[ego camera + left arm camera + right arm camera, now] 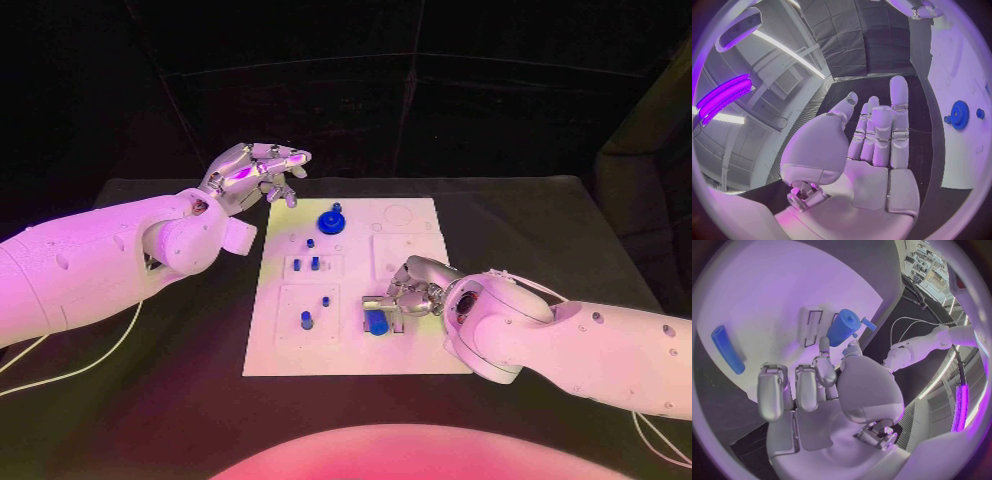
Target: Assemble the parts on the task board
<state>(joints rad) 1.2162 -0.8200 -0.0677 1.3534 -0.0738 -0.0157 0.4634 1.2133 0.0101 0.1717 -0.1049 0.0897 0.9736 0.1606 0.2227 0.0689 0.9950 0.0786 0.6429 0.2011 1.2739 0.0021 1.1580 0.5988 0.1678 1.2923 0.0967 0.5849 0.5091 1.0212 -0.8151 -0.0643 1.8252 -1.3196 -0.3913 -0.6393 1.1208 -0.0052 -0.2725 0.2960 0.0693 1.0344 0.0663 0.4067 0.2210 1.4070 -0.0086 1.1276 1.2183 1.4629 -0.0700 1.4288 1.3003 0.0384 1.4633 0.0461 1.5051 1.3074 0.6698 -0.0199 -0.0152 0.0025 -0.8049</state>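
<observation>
Nearest, the right hand (408, 293) hovers over the white task board (418, 215) — its fingertips are above a blue cylinder (842, 327). A blue bar (726, 348) lies flat on the board close by. Small blue pegs (306, 264) stand mid-board, a blue gear (332, 220) farther up. Beyond the board's far left corner, over the dark desk (548, 220), the left hand (260, 172) hangs with fingers apart — holding nothing.

A robotics lab: black table (548, 215), dark curtained backdrop (433, 90), ceiling light strips (786, 50).
</observation>
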